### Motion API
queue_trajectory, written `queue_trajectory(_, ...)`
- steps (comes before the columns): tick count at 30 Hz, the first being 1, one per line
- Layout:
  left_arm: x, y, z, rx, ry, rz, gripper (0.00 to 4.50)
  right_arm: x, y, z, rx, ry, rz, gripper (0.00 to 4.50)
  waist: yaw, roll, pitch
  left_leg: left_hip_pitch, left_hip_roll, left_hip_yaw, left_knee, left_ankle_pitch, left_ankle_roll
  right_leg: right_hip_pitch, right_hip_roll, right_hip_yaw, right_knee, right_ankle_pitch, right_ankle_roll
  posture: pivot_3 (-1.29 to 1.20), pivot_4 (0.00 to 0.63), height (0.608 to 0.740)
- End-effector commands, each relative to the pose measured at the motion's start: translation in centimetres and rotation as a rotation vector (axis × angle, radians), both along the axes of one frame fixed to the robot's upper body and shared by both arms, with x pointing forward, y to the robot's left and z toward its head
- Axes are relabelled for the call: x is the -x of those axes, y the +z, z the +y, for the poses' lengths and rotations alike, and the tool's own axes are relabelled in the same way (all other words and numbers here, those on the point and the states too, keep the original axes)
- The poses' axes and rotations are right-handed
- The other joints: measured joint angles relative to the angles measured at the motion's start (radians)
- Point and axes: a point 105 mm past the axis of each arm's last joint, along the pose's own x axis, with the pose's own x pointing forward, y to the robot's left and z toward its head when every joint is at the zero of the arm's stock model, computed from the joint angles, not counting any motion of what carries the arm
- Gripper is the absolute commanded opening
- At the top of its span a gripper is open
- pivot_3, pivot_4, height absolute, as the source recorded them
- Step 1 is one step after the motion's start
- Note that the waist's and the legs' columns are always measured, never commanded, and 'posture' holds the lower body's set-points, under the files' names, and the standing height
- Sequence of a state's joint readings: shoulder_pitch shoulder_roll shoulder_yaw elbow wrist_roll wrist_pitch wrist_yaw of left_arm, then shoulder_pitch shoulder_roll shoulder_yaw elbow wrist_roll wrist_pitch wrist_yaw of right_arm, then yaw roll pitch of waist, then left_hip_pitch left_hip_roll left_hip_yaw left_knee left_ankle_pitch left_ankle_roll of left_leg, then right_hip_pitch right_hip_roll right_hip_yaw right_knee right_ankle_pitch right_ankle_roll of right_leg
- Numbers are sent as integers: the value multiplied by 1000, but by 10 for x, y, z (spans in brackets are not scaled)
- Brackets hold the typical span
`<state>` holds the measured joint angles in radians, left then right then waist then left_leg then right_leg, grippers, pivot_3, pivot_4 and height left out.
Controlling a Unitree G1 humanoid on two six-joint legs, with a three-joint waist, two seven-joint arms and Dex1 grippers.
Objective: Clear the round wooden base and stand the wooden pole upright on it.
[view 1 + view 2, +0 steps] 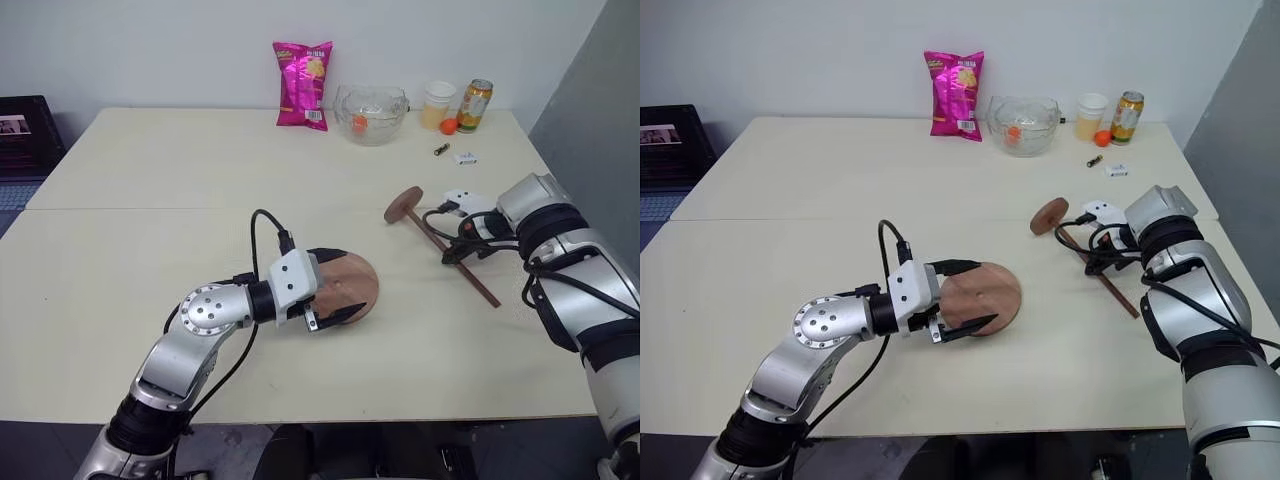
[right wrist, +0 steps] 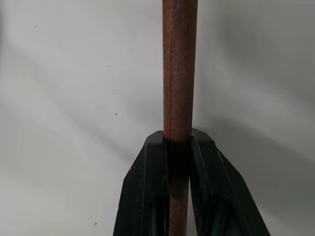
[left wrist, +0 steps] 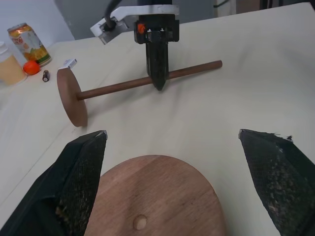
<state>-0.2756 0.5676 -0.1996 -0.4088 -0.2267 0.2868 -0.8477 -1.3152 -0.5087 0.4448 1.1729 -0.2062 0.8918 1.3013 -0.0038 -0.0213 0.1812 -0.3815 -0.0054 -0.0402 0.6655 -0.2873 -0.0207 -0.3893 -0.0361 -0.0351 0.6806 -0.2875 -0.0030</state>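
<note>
The round wooden base (image 1: 358, 272) lies flat on the table in front of me, its small centre hole (image 3: 140, 223) plain in the left wrist view. My left gripper (image 1: 352, 281) is open, one finger on each side of the base's near part, without touching it. To the right, the wooden pole (image 1: 478, 284) lies on the table, its fixed disc (image 1: 403, 205) standing on edge at the far end. My right gripper (image 1: 455, 258) points steeply down and is shut on the rod (image 2: 179, 73) about midway along it.
Along the table's far edge stand a pink snack bag (image 1: 303, 85), a glass bowl (image 1: 371, 113), a cup (image 1: 437, 104) and a can (image 1: 474, 105), with a small orange ball (image 1: 448, 126), a battery (image 1: 441, 149) and a small white piece (image 1: 465, 157) nearby. An open laptop (image 1: 25, 135) sits far left.
</note>
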Motion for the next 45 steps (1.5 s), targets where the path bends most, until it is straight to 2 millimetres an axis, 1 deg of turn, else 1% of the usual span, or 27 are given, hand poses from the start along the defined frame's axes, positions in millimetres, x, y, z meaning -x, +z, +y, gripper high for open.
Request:
queue_trajectory(1, 0, 19, 16, 7, -3, -32, 4500, -6, 56, 33, -253, 42, -116, 216, -3, 1, 1, 0, 0, 0, 0, 0, 0, 0, 0, 0, 0, 0, 0, 0, 150, 740)
queue_trajectory(3, 2, 23, 31, 6, 22, -6, 4500, -1, 86, 53, -378, 165, -260, 216, -5, 3, 2, -1, 0, 0, 0, 0, 0, -1, 0, 0, 1, 0, 0, 0, 150, 740)
queue_trajectory(4, 3, 23, 39, -2, 39, 8, 4500, 2, 96, 59, -431, 174, -317, 216, -5, 3, 2, -1, 0, -1, 0, 0, 0, -1, 0, 0, 1, 0, 0, 0, 150, 740)
queue_trajectory(6, 4, 23, 57, -33, 83, 26, 4500, 11, 104, 65, -453, 189, -425, 216, -4, 3, 1, -1, 1, -2, -1, 0, 0, -1, 0, -1, 0, 0, 0, 0, 150, 740)
queue_trajectory(9, 5, 29, 76, -34, 143, 47, 4500, 30, 109, 75, -477, 250, -579, 216, 4, 2, 1, -1, 1, -4, -1, 0, 0, 0, 0, -3, -1, -1, 0, 0, 150, 740)
queue_trajectory(11, 10, 31, 92, -45, 191, 76, 4500, 42, 115, 88, -556, 278, -742, 216, 5, 2, 1, -3, 0, -4, 0, 0, 0, 0, -1, -3, -1, 0, 0, 0, 150, 740)
queue_trajectory(12, 13, 30, 96, -58, 200, 88, 4500, 48, 117, 93, -591, 293, -826, 216, 3, 2, 1, -3, 0, -4, 0, 0, 0, 0, -1, -3, -1, 0, 0, 0, 150, 740)
queue_trajectory(13, 16, 29, 97, -66, 199, 101, 4500, 54, 120, 98, -672, 291, -882, 216, 2, 2, 1, -2, -1, -4, -1, 0, 0, 0, -1, -3, -1, 0, 0, 0, 150, 740)
queue_trajectory(14, 19, 28, 98, -73, 195, 114, 4500, 60, 121, 103, -760, 295, -901, 216, 2, 3, 2, -2, 0, -4, -1, 0, 0, 0, 0, -3, 0, 0, 0, 0, 150, 740)
queue_trajectory(17, 23, 24, 99, -98, 195, 128, 4500, 76, 113, 117, -805, 352, -1008, 216, 3, 3, 2, -1, 0, -4, -1, 0, 0, 0, 0, -3, 0, 0, 0, 0, 150, 740)
queue_trajectory(19, 23, 24, 99, -97, 198, 132, 4500, 81, 110, 123, -820, 369, -1028, 216, 2, 3, 2, -1, 0, -4, -1, 0, 0, 0, 0, -3, 0, 0, 0, 0, 150, 740)
queue_trajectory(22, 23, 22, 101, -100, 201, 150, 4500, 89, 105, 141, -862, 407, -1114, 216, 0, 3, 2, 0, 0, -4, -1, 0, 0, 0, 0, -2, 0, 0, 0, 0, 150, 740)
queue_trajectory(24, 23, 20, 101, -103, 200, 162, 4500, 91, 99, 150, -869, 435, -1174, 216, -4, 3, 2, 1, 0, -4, -2, 0, 0, 0, 1, -2, 0, 0, 0, 0, 150, 740)
queue_trajectory(26, 23, 19, 101, -93, 201, 174, 4500, 92, 91, 157, -886, 443, -1197, 216, -9, 3, 2, 1, 1, -4, -2, 0, 0, 0, 2, -2, 1, -1, 0, 0, 150, 740)
queue_trajectory(31, 24, 12, 100, -115, 185, 196, 4500, 95, 77, 171, -898, 498, -1207, 216, -14, 3, 2, 1, 1, -4, -2, 0, 0, 0, 2, -2, 0, 0, 0, 0, 150, 740)
queue_trajectory(35, 24, 8, 97, -128, 171, 200, 4500, 96, 69, 176, -898, 526, -1195, 216, -14, 3, 2, 1, 1, -4, -2, 0, 0, 1, 2, -2, 0, -1, 0, 0, 150, 740)
queue_trajectory(38, 23, 0, 93, -148, 168, 214, 4500, 92, 60, 176, -883, 521, -1177, 216, -14, 3, 2, 1, 1, -4, -2, 0, 0, 1, 2, -2, 0, -1, 0, 0, 150, 740)
queue_trajectory(45, 23, -3, 88, -142, 152, 220, 4500, 89, 49, 177, -845, 526, -1160, 216, -14, 3, 2, 1, 1, -4, -2, 0, 0, 1, 2, -2, 0, 0, 0, 0, 150, 740)
